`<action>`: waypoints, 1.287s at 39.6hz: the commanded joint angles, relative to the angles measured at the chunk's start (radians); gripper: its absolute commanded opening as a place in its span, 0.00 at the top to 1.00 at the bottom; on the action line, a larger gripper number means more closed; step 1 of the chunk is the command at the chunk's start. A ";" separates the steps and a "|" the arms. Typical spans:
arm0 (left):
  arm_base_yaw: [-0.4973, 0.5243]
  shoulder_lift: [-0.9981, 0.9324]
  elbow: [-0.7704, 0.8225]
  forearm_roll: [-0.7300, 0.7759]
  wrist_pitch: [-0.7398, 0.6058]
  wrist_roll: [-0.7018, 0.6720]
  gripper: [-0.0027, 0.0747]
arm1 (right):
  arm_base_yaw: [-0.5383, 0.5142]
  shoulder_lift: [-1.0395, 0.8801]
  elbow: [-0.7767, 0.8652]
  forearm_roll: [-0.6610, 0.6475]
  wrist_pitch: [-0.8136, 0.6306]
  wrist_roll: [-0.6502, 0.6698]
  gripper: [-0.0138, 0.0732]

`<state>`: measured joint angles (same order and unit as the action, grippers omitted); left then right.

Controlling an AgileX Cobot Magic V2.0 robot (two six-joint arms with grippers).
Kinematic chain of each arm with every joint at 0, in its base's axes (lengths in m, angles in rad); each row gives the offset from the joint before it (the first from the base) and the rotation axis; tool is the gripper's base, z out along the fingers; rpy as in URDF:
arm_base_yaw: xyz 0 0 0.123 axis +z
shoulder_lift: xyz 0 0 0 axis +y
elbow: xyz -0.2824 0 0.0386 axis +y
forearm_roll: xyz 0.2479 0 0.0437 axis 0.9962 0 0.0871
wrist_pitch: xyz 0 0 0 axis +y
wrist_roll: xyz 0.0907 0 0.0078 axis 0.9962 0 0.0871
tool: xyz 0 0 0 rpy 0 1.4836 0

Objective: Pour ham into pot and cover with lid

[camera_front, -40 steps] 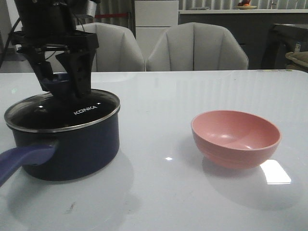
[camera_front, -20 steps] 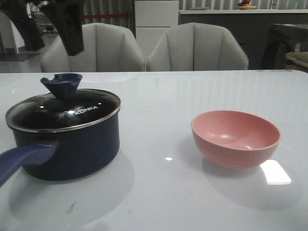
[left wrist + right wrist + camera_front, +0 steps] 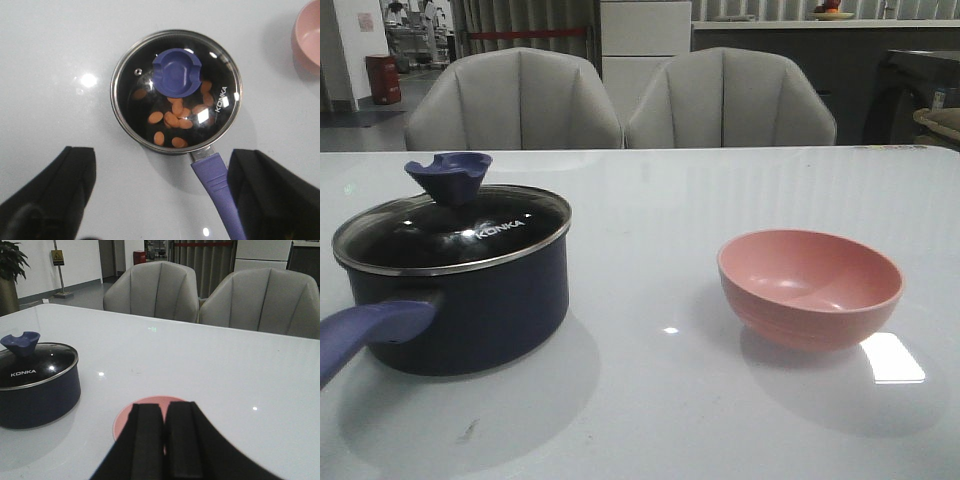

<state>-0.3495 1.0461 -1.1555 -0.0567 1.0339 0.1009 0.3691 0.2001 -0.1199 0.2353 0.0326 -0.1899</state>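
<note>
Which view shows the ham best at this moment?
The left wrist view: looking straight down through the glass lid, the orange ham pieces show inside the pot. In the front and right wrist views the lid looks dark and no ham shows.

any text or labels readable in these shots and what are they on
"KONKA": white lettering on the glass of the lid that sits on the pot.
Yellow sign on a stand in the background, right wrist view: too small to read.
Nothing readable on the pink bowl or the table.
</note>
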 commanded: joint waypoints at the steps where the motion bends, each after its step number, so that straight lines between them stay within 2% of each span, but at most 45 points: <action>1: 0.002 -0.139 0.076 -0.011 -0.152 -0.007 0.25 | 0.000 0.006 -0.029 -0.002 -0.079 -0.003 0.67; 9: 0.002 -0.393 0.351 -0.011 -0.391 -0.007 0.25 | 0.000 0.006 -0.029 -0.002 -0.079 -0.003 0.67; 15: 0.002 -0.554 0.515 -0.019 -0.470 -0.007 0.25 | 0.000 0.006 -0.029 -0.002 -0.079 -0.003 0.67; 17: 0.002 -0.609 0.569 -0.028 -0.488 -0.007 0.29 | 0.000 0.006 -0.029 -0.002 -0.079 -0.003 0.67; 20: 0.002 -0.684 0.632 -0.033 -0.519 -0.007 0.40 | 0.000 0.006 -0.029 -0.002 -0.079 -0.003 0.67; 29: 0.002 -0.851 0.763 -0.038 -0.616 -0.007 0.82 | 0.000 0.006 -0.029 -0.002 -0.079 -0.003 0.67; 51: 0.002 -0.873 0.772 -0.041 -0.613 -0.007 0.82 | 0.000 0.006 -0.029 -0.002 -0.079 -0.003 0.67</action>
<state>-0.3474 0.1632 -0.3590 -0.0841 0.5016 0.1009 0.3691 0.2001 -0.1199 0.2353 0.0326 -0.1899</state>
